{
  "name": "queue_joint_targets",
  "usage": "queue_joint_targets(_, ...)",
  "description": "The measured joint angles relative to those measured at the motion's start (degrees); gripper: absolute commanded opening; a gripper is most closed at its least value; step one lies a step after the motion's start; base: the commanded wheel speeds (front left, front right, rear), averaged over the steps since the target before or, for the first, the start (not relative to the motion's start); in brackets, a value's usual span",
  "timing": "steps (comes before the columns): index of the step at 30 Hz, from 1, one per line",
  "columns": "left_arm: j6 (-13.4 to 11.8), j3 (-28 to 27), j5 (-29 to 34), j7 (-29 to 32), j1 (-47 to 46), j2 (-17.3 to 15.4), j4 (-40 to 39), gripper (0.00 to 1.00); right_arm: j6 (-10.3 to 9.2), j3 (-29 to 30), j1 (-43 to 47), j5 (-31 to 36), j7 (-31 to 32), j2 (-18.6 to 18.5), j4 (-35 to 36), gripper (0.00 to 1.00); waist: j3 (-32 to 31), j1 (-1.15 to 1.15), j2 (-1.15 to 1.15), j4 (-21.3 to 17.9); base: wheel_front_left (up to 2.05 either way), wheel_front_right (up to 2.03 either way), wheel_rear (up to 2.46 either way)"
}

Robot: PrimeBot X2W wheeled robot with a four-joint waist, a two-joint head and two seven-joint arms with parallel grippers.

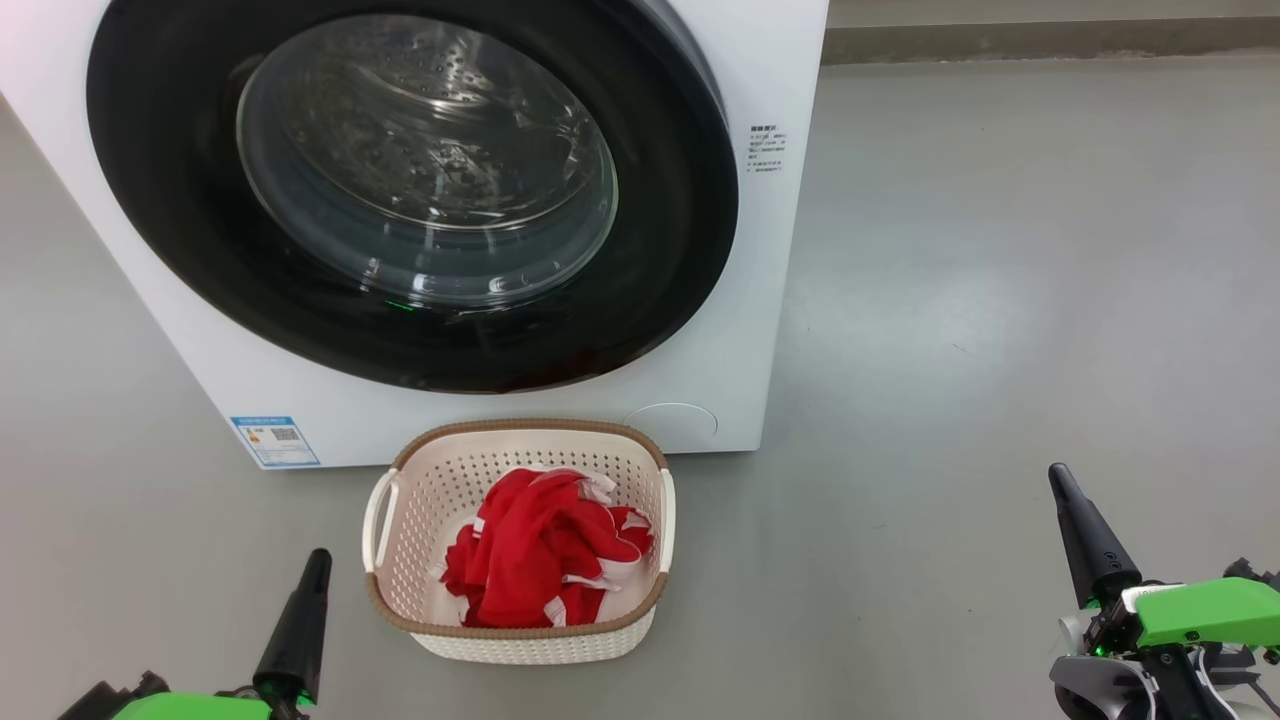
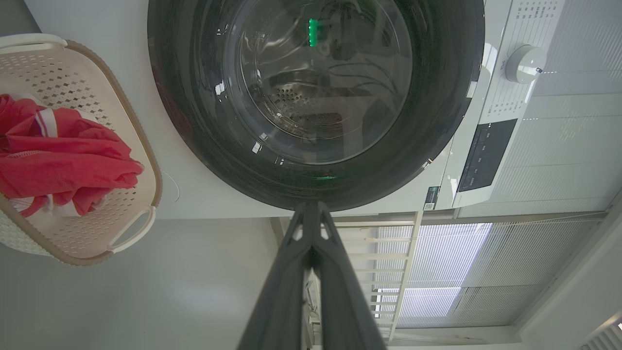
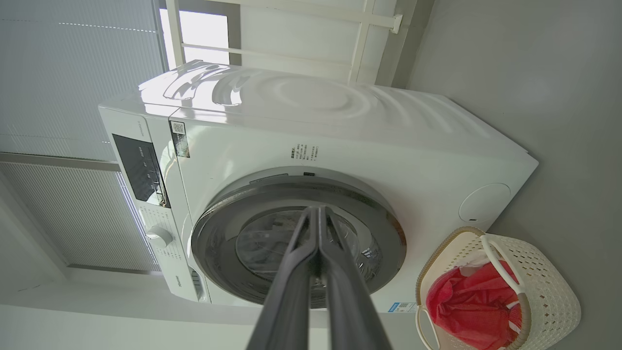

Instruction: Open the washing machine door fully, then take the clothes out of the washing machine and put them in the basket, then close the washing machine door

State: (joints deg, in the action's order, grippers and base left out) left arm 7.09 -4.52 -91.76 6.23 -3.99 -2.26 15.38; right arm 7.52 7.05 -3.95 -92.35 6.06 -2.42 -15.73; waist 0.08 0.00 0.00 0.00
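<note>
Head view: both pairs of fingers shut and empty, clothes in the basket.
The left fingers (image 1: 316,562) and right fingers (image 1: 1060,480) are each pressed together and hold nothing. They sit low over the grey floor (image 1: 1000,300), on either side of the basket (image 1: 430,490). The red clothes (image 1: 540,550) lie heaped inside it. Just behind, the washing machine door (image 1: 160,200) sits closed against the white washing machine (image 1: 740,340).

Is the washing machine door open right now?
No, the washing machine door sits shut, flush against the washing machine front.
</note>
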Motion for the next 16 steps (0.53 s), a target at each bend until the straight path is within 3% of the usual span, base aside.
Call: queue_joint_targets(16, -0.01, 0.0, 0.0, 0.0, 0.0, 0.0, 0.0, 0.0, 0.0, 0.04, 0.0, 0.01, 0.01, 0.0, 0.0, 0.0, 0.0, 0.0, 0.0, 0.0, 0.0, 0.0, 0.0)
